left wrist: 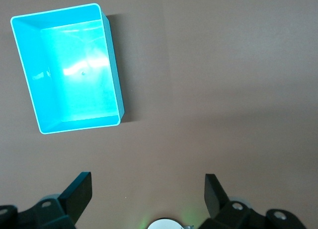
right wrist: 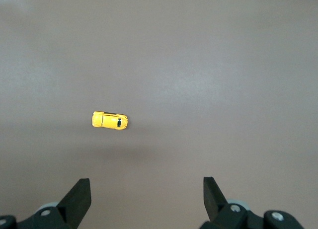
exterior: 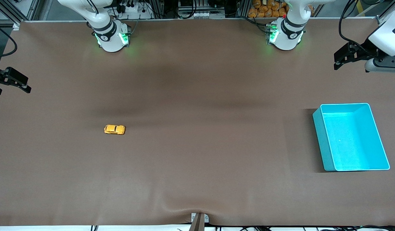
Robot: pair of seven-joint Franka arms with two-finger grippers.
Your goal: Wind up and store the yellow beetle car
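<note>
Covering nearly the whole front view was a brown mat-topped surface (exterior: 197, 160), lightly rippled near its front-camera edge, w/ a small metal bracket (exterior: 199, 218) clamped at that edge. Along the top of the view ran aluminium framing, cables and a pile of orange items (exterior: 265, 9), too small to identify. Two white arm bases glowed green where they met the surface.

A turquoise bin (exterior: 319, 138) sat toward the left arm's end of the surface, rectangular, open-topped, nothing visible inside it; the left wrist view showed its pale floor and rim (left wrist: 112, 70) bare. No readable brand, label or writing appeared anywhere.

The yellow beetle car (exterior: 114, 129) rested on its wheels toward the right arm's end of the surface, well apart from the bin, lying lengthwise along the surface; it also showed in the right wrist view (right wrist: 109, 120), dark window visible.

The left end effector (exterior: 340, 61) hung over the surface's edge, at the left arm's end, fingers spread wide, holding nothing (left wrist: 148, 196). The right end effector (exterior: 11, 84) hung over the edge at the right arm's end, fingers likewise spread apart and empty (right wrist: 147, 201). Neither touched the car or bin.
</note>
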